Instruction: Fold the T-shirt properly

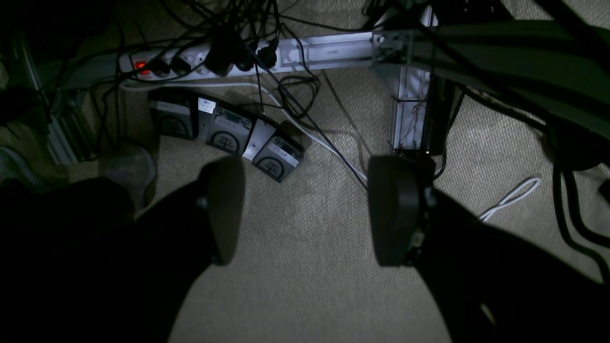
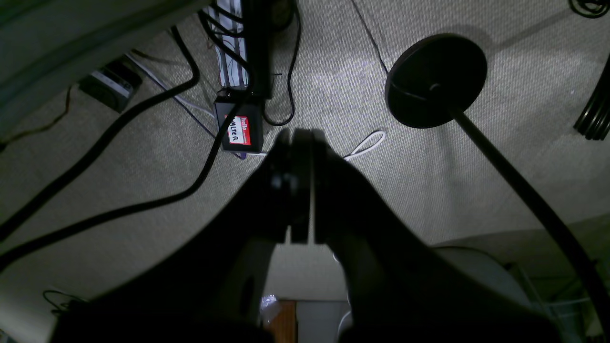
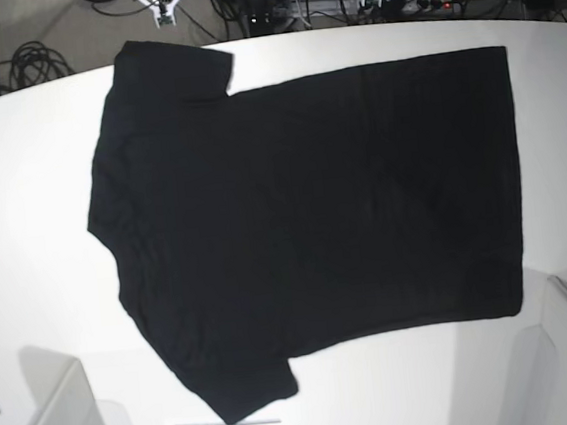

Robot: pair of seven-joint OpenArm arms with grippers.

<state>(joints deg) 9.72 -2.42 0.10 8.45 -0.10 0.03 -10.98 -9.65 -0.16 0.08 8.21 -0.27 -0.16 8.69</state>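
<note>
In the left wrist view, the left gripper [image 1: 305, 209] hangs with its jaws well apart and nothing between them; below it lie beige carpet [image 1: 310, 286], a power strip [image 1: 190, 64] and loose cables — no cloth is in sight.

In the right wrist view, the right gripper [image 2: 301, 186] has its fingers pressed together and empty, above the same carpet, with a round black stand base [image 2: 436, 78] nearby.

In the base view, the T-shirt [image 3: 313, 210] lies spread flat on the white table [image 3: 21, 198], plain black side up, collar end toward the view's left, hem toward the right; both arms show at the top edge. It looks light, limp and prone to wrinkling — best pinched at a sleeve [image 3: 174, 67] or hem corner, where an edge can be lifted cleanly.
</note>
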